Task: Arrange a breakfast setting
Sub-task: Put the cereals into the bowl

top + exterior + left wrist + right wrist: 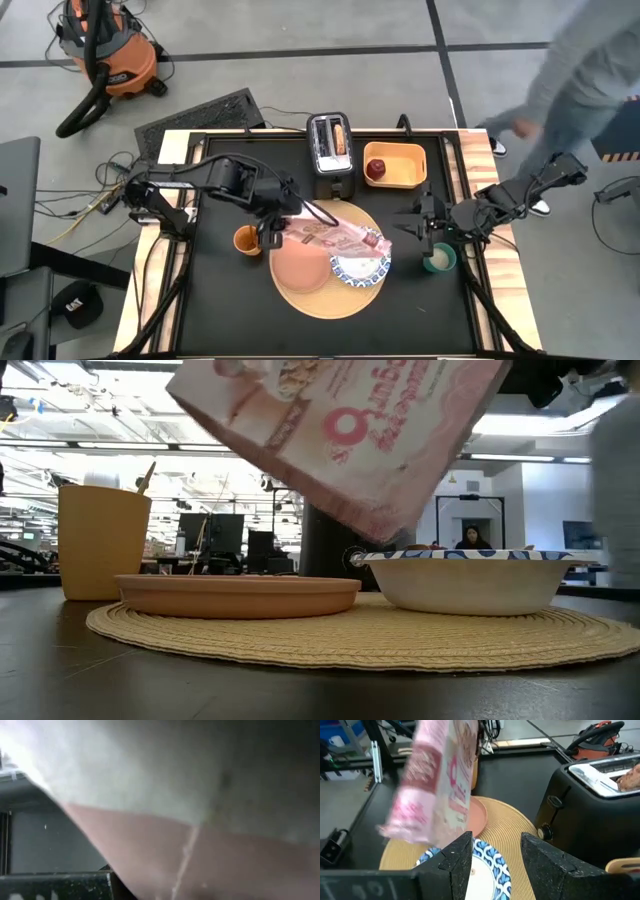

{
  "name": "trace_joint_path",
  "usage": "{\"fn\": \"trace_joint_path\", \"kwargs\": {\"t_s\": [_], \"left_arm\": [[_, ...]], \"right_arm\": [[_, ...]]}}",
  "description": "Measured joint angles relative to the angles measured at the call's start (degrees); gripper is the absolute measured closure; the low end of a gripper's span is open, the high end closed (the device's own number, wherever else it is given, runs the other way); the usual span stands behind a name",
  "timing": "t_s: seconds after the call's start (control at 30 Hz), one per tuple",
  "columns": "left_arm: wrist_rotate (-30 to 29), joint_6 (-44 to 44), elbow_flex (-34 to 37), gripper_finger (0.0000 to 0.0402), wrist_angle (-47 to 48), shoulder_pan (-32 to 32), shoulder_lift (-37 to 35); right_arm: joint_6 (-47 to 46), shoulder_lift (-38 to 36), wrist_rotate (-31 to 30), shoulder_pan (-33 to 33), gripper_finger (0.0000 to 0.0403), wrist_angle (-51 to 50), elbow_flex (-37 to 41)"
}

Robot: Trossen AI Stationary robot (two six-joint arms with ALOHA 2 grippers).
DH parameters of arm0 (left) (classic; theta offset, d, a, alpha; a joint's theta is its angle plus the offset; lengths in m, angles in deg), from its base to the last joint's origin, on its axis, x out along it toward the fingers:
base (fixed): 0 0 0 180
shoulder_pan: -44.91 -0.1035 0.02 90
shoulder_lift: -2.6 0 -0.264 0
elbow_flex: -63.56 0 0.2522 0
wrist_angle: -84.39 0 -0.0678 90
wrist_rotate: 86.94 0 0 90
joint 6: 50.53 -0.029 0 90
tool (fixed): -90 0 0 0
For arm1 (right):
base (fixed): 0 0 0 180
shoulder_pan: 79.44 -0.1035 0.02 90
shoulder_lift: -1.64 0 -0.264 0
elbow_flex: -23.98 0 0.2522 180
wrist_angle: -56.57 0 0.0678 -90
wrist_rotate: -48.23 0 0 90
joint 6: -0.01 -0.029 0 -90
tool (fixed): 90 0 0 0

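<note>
— Two arms are showing from above; what is the left gripper (268, 226) doing?

— It is clamping the upper end of the pink cereal box (338, 236). The box's long axis is running from that gripper toward the table's right edge, and its lower end is dipping over the blue-and-white patterned dish (360, 268).

— Where is the dish sitting?

— On the right part of the large round woven straw placemat (330, 297), touching or just beside the salmon-pink plate (303, 265), near the table's front middle.

— Is any writing readable?

— The low view is showing red lettering and a red ring on the box (340, 430), upside down; I cannot read it.

— And the right gripper (410, 229)?

— It is hovering near the placemat's right side, fingers spread apart with nothing between them. Its wrist view is looking over the dish (492, 865) at the box (437, 785).

— Anything only one view is giving?

— The high view is showing round toasted bread (341, 137) in the black toaster (331, 145) at the table's back edge, and a small red apple (376, 168) in the yellow rectangular tray (398, 178). The low view is showing a slim golden spoon (146, 476) standing in a yellow cup (100, 540).
</note>
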State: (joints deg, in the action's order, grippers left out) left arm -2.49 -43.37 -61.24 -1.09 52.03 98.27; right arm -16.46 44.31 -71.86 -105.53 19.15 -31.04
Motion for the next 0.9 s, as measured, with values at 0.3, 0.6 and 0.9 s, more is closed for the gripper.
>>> {"fn": "trace_joint_path", "kwargs": {"t_s": [0.3, 0.6, 0.9], "left_arm": [[-2.0, -1.9, 0.7, 0.0283, -2.5, 0.2, 0.0], [-1.8, -2.8, 0.7, 0.0283, -2.8, 0.2, 0.0], [-1.8, -5.2, 0.7, 0.0283, -5.2, 0.2, 0.0]], "right_arm": [[0.5, 0.0, 0.0, 0.0, 0.0210, 2.6, -1.1], [9.1, 2.9, 0.0, 0.0, 0.0210, 15.9, -1.1], [28.7, 15.5, 8.0, 3.9, 0.0243, 41.7, -1.1]]}}
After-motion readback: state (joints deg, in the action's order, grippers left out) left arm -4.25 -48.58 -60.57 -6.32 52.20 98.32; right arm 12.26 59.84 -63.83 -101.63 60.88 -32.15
